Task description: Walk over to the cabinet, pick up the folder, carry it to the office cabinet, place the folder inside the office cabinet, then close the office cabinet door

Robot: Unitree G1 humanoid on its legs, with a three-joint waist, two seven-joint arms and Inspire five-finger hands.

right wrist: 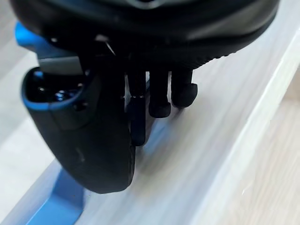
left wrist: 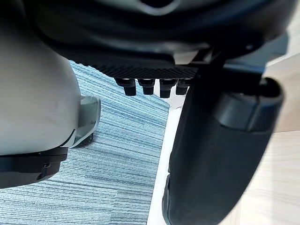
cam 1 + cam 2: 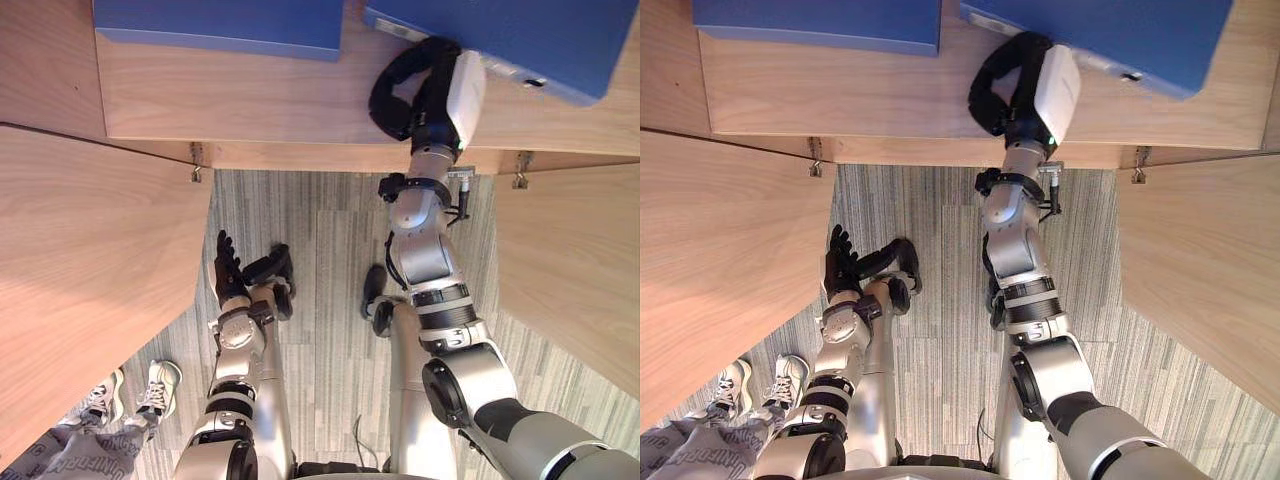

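Right wrist view puts my right hand (image 1: 93, 140) over the wooden shelf (image 1: 225, 131), at the edge of the blue folder (image 1: 58, 199); I cannot tell whether it has a grip. From the head, that folder lies at the shelf's right end, with a second blue folder (image 3: 220, 22) well to its left. My left hand (image 3: 227, 268) hangs low over the carpet (image 3: 320, 220), fingers straight and empty.
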